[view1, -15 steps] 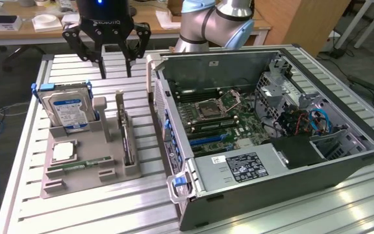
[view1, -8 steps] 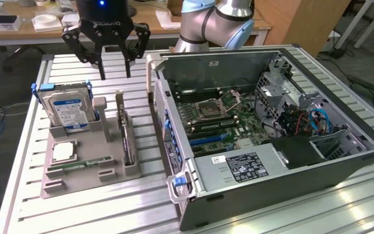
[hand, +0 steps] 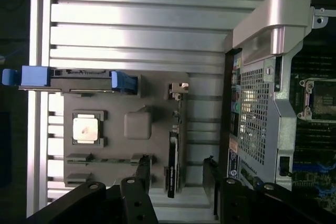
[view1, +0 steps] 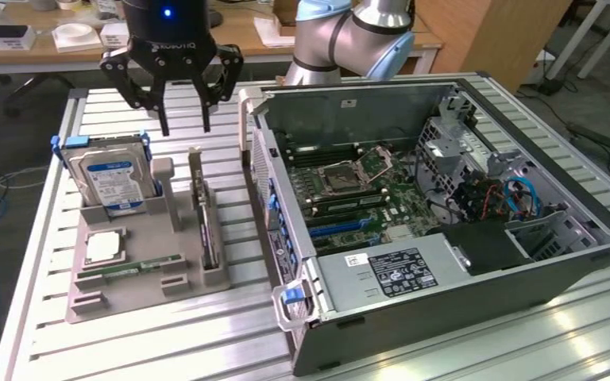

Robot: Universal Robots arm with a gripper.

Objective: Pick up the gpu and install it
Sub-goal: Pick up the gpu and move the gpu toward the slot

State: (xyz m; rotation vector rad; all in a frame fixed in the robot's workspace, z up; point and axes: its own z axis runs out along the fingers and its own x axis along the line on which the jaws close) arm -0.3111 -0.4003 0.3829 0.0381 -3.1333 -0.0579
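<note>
The pincer [view1: 185,130] hangs apart above the tray [view1: 136,295]; the gpu [view1: 209,226] standing in it looks stiff, light, fragile: pinch its flat faces.

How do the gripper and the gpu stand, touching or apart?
Apart. The exterior view shows the open gripper hanging higher than the gpu, with table slats visible between its fingertips and the card's top edge.

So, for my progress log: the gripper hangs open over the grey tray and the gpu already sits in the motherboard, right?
No: the exterior view shows the gpu standing on edge in the grey tray, not in the motherboard. The gripper does hang open over the tray.
</note>
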